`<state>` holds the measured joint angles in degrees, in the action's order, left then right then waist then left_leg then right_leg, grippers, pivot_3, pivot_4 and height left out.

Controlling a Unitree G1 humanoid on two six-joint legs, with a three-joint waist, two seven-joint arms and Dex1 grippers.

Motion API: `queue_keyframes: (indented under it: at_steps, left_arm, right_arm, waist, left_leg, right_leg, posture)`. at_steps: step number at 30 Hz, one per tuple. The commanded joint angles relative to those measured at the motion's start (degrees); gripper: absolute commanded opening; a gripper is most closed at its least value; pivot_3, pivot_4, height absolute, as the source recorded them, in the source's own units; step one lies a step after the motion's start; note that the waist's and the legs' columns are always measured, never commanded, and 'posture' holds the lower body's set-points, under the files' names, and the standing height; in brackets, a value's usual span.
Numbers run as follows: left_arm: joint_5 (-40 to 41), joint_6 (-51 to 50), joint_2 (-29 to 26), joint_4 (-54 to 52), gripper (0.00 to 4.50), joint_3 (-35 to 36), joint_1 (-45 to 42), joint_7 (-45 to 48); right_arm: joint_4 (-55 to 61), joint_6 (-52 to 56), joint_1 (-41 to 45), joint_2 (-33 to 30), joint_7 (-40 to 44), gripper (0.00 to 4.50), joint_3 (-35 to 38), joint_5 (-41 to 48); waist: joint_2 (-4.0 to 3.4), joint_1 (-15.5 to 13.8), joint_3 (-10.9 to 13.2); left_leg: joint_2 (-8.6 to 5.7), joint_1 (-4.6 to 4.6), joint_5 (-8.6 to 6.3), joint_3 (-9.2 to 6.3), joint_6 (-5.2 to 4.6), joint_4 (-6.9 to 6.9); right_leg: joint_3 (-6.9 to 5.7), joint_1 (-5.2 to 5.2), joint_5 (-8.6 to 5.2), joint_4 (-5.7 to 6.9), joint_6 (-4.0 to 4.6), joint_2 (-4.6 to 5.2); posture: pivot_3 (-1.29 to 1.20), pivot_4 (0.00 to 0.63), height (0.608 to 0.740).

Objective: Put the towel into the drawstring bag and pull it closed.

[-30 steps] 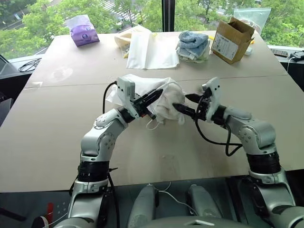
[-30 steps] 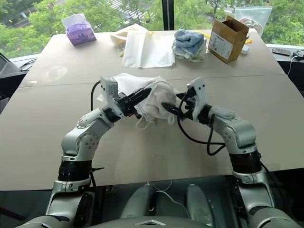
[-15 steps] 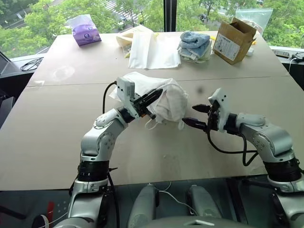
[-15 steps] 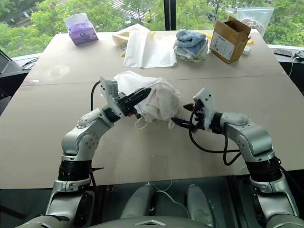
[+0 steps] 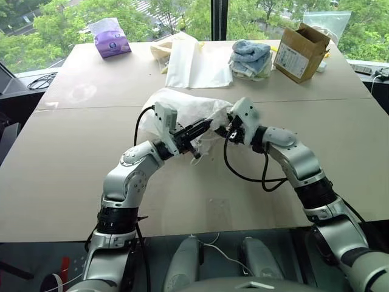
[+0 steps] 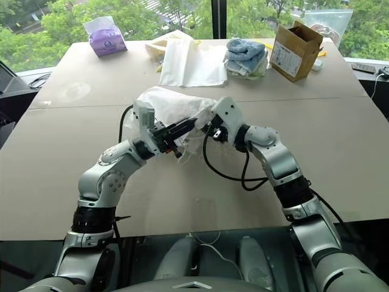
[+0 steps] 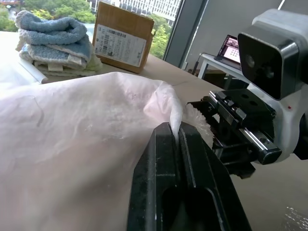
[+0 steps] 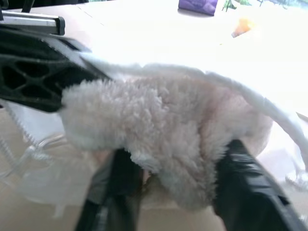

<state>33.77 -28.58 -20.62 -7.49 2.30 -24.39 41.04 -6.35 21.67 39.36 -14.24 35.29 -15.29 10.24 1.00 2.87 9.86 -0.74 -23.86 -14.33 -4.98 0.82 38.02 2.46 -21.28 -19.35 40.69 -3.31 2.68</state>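
The white drawstring bag [image 5: 182,106] lies bunched in the middle of the table, its cords [image 6: 182,152] trailing below its mouth. My left gripper [image 5: 205,126] is shut on the rim of the bag's mouth; the left wrist view shows the cloth edge pinched between its fingers [image 7: 166,144]. The off-white fluffy towel [image 8: 159,125] sits at the bag's mouth, partly under the rim. My right gripper [image 5: 220,129] faces the left one at the mouth. Its two fingers [image 8: 120,168] press the towel from both sides.
Along the far edge of the table [image 5: 73,170] stand a purple tissue pack [image 5: 109,41], a flat white bag [image 5: 194,64], a stack of blue and pale towels [image 5: 249,58] and a cardboard box [image 5: 299,52]. Cables [image 5: 36,82] lie off the left edge.
My right gripper drew back to the right while open, then swung left to the bag's mouth and closed around the towel. The left gripper kept its hold on the rim.
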Motion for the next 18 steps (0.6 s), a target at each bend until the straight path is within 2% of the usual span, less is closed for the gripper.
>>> queue_keyframes:
  at_steps: [1,9,14,15,17,18]
  left_arm:
    - [1.0,-0.3,0.3,-2.4,0.00,-0.4,-0.8,0.9]
    - [1.8,-1.3,1.9,-2.1,0.00,-0.8,-2.5,1.9]
    - [2.0,-1.8,2.1,-1.8,0.00,-0.3,-2.7,2.2]
    - [2.0,-1.8,2.0,-1.7,0.00,-0.3,-2.8,2.2]
    - [1.9,-1.7,2.0,-1.5,0.00,-0.1,-2.8,2.1]
    - [1.8,-1.6,2.0,-1.2,0.00,0.2,-2.8,2.0]
  right_arm:
    - [-2.3,-3.1,1.7,2.1,1.5,0.03,-1.1,-1.3]
    - [-13.9,-9.1,5.6,11.6,-2.4,0.03,0.5,-3.4]
    - [-16.5,-12.8,6.2,14.4,-5.8,0.03,4.0,-2.6]
    - [-16.2,-12.8,5.9,14.7,-6.4,0.60,4.9,-2.2]
    - [-14.6,-11.0,5.0,14.5,-5.5,1.06,5.6,-1.2]
    - [-13.1,-10.0,4.2,14.2,-4.5,1.63,5.5,-0.7]
  waist:
    - [0.00,-0.1,0.0]
    - [-0.01,0.6,0.0]
    - [-0.01,0.8,0.0]
    - [-0.01,0.8,0.0]
    - [-0.01,0.8,0.0]
    - [-0.01,0.8,0.0]
  left_leg:
    - [0.00,0.00,0.00,0.00,0.00,0.00]
    - [0.01,0.01,0.02,0.01,0.03,0.00]
    - [0.01,0.01,0.02,-0.01,0.03,0.00]
    - [0.01,0.01,0.02,-0.01,0.04,0.00]
    - [0.01,0.01,0.02,-0.01,0.04,0.00]
    - [0.01,0.01,0.02,-0.01,0.04,0.00]
  right_leg:
    - [0.00,0.00,0.00,0.01,0.00,0.00]
    - [0.01,-0.02,0.00,0.04,0.00,-0.02]
    - [-0.01,-0.02,0.00,0.04,0.00,-0.01]
    - [0.00,-0.02,0.00,0.04,0.00,-0.01]
    - [0.00,-0.03,0.00,0.05,0.00,-0.01]
    - [0.00,-0.03,0.00,0.05,0.00,-0.01]
  posture:
    - [0.00,0.150,0.740]
    - [0.00,0.150,0.740]
    - [0.00,0.150,0.740]
    - [0.00,0.150,0.740]
    - [0.00,0.150,0.740]
    - [0.00,0.150,0.740]
